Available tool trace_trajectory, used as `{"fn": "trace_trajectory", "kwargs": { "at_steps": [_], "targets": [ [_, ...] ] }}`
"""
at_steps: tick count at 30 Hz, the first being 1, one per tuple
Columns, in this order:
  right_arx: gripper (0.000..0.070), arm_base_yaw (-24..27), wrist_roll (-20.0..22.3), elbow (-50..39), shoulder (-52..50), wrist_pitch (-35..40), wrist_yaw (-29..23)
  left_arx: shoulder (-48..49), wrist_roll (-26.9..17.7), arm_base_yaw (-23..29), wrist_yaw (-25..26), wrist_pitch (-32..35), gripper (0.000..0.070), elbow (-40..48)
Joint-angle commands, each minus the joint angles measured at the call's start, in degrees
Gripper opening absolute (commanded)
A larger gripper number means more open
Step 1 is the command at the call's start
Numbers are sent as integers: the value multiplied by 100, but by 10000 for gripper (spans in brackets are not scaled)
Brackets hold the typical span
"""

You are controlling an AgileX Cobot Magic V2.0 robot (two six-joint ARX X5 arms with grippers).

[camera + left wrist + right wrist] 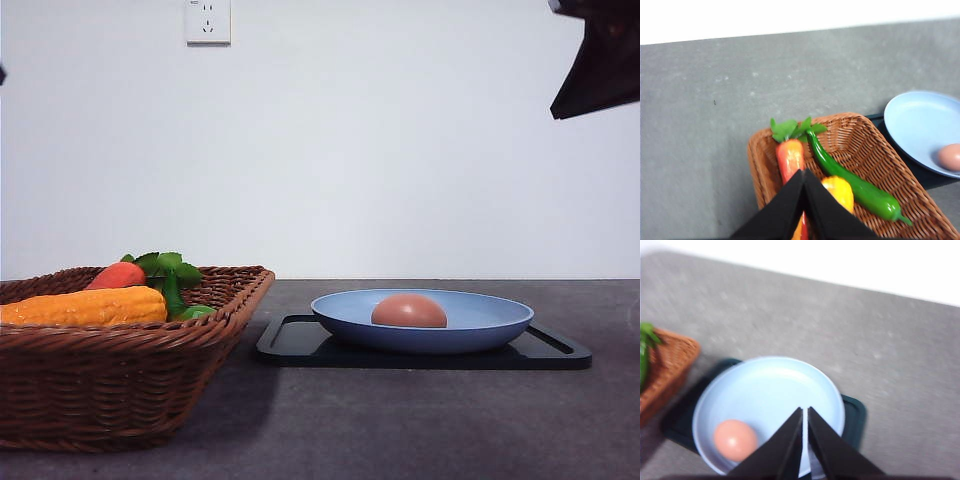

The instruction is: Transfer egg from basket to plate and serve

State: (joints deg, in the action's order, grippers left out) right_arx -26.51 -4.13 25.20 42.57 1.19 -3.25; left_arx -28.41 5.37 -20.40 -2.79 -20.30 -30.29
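Egg lies in plate, centre-right of front view — smooth, fragile, apt to roll; grasp plate rim instead. Right gripper fingers pressed together, empty — left gripper likewise

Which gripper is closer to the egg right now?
Right. The right gripper, shut, hangs above the plate with the egg just beside its fingertips. The left gripper, shut, is over the basket, farther off.

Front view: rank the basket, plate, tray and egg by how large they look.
1. Basket, though it sits nearest the camera.
2. Tray.
3. Plate.
4. Egg.
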Motion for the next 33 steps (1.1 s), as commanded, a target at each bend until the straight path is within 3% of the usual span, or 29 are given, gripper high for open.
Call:
{"fn": "trace_trajectory", "kwargs": {
  "at_steps": [1, 4, 25, 33],
  "targets": [
    [0, -47, -299, -111, 25, 108, -20, 195, 346, -20, 17, 110, 0, 22],
    [0, -42, -315, -163, 39, -22, -25, 407, 683, -20, 17, -45, 0, 24],
    [0, -36, -309, -163, 37, -9, -24, 509, 600, 3, 10, -130, 0, 23],
    [0, -36, -309, -163, 37, -3, -24, 1370, 370, 683, 5, 10, 0, 274]
  ]
}}
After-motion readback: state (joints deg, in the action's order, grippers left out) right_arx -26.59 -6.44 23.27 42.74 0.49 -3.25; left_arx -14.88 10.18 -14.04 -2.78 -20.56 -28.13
